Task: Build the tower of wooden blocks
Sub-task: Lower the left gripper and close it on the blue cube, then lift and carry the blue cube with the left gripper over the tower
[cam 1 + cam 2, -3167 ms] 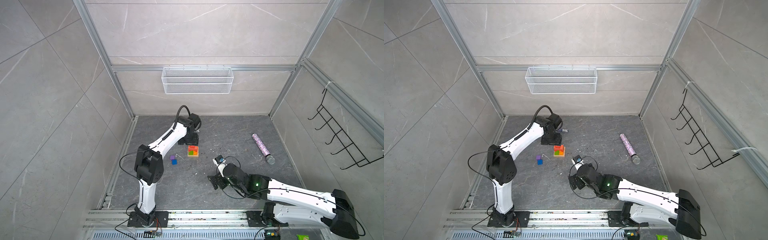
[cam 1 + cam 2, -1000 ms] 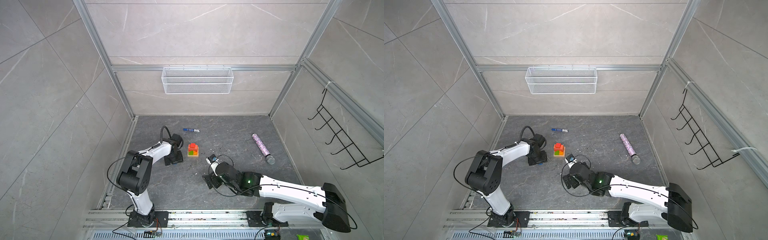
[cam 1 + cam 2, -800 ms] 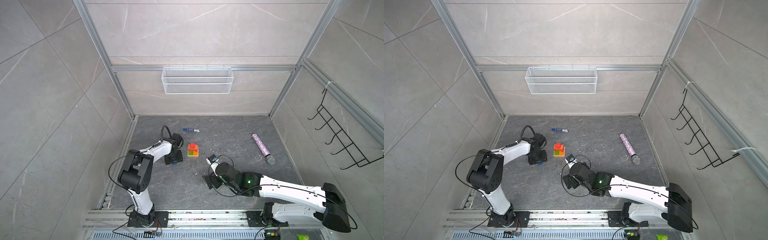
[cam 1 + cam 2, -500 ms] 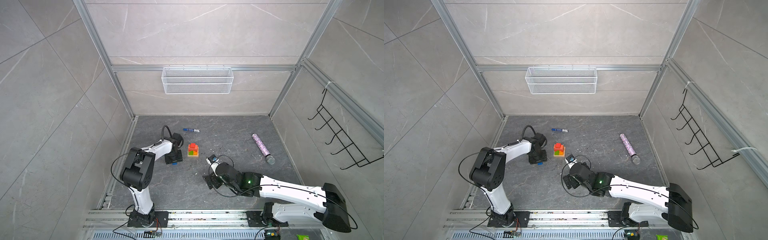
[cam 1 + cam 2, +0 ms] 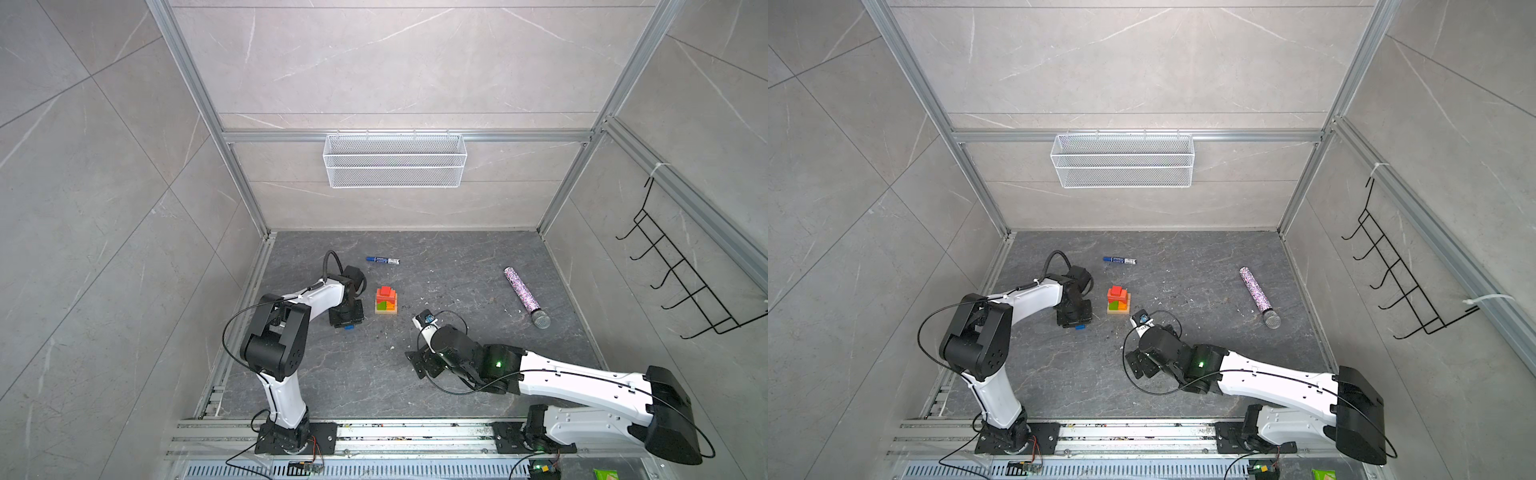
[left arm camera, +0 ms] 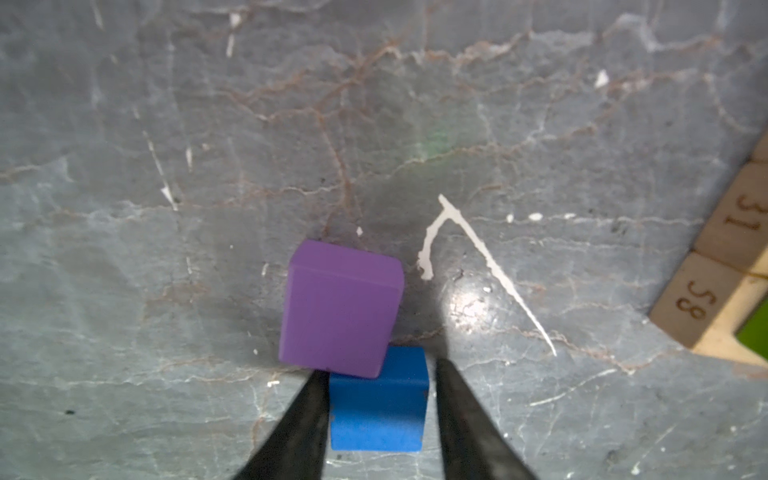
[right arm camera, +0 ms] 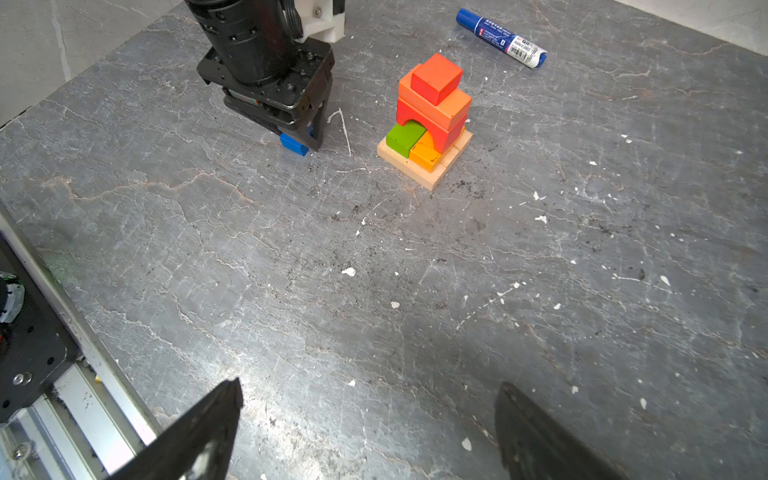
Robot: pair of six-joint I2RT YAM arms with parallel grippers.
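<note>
Because tower point(image 5: 386, 300), mid-worktop point(image 7: 374, 270), tops out at red cube point(image 7: 436, 79), left jaws straddle blue cube point(image 6: 378, 411) near-left of it, purple cube point(image 6: 338, 307) against it. Jaws still closing, firm grip unclear. Right jaws wide open, empty, near right.

surface: grey veined tabletop point(image 5: 457, 257), white-flecked | on it: tan-based tower point(image 5: 386, 301); blue cube point(image 6: 378, 407) touching purple cube point(image 6: 340, 307), near tower; blue marker point(image 5: 382, 260) at back; glittery microphone point(image 5: 524, 296) right
</note>
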